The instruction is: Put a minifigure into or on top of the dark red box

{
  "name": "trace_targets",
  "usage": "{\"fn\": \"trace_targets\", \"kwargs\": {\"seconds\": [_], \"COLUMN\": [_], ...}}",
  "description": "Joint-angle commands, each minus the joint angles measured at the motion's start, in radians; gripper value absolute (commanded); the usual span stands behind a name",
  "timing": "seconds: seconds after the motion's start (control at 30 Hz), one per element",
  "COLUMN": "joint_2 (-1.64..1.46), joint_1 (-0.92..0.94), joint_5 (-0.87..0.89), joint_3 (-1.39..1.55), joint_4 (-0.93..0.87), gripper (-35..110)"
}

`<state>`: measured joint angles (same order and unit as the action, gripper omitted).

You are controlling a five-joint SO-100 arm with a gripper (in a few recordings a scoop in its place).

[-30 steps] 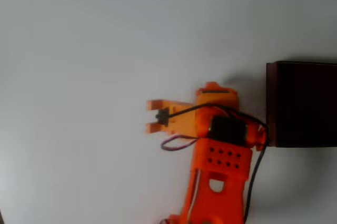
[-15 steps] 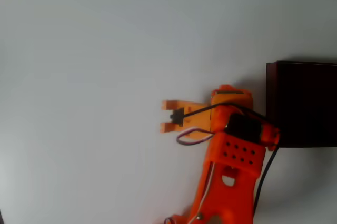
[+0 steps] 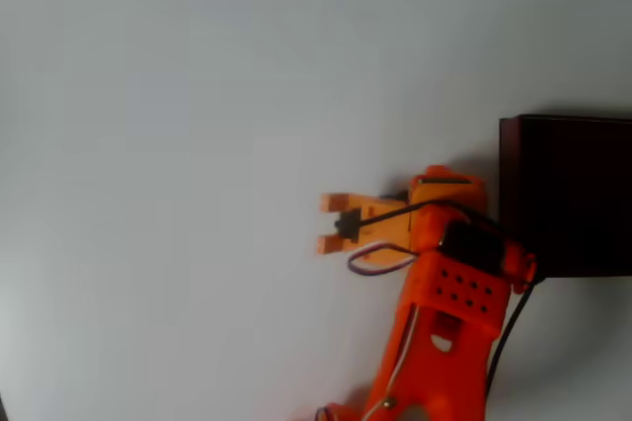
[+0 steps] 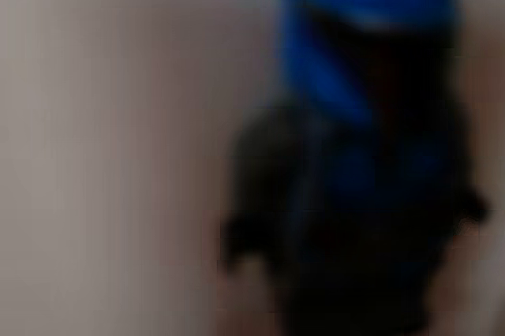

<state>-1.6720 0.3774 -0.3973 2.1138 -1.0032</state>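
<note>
Overhead view: orange gripper [image 3: 332, 223] w/ fingertips apart, pointing down over the white table [image 3: 178, 144], dark red box [image 3: 568, 194] just right of the arm. Wrist view: very blurred minifigure [image 4: 367, 147] close to lens, prob. between the fingers; can't confirm grip.
</note>
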Motion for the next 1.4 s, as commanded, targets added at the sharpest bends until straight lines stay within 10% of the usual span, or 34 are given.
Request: {"fn": "trace_targets", "kwargs": {"seconds": [0.0, 1.37], "joint_2": [-0.002, 0.149], "joint_1": [0.031, 0.015], "joint_5": [-0.037, 0.0], "joint_3": [0.006, -0.141], "joint_4": [0.003, -0.084], "gripper": [21, 18]}}
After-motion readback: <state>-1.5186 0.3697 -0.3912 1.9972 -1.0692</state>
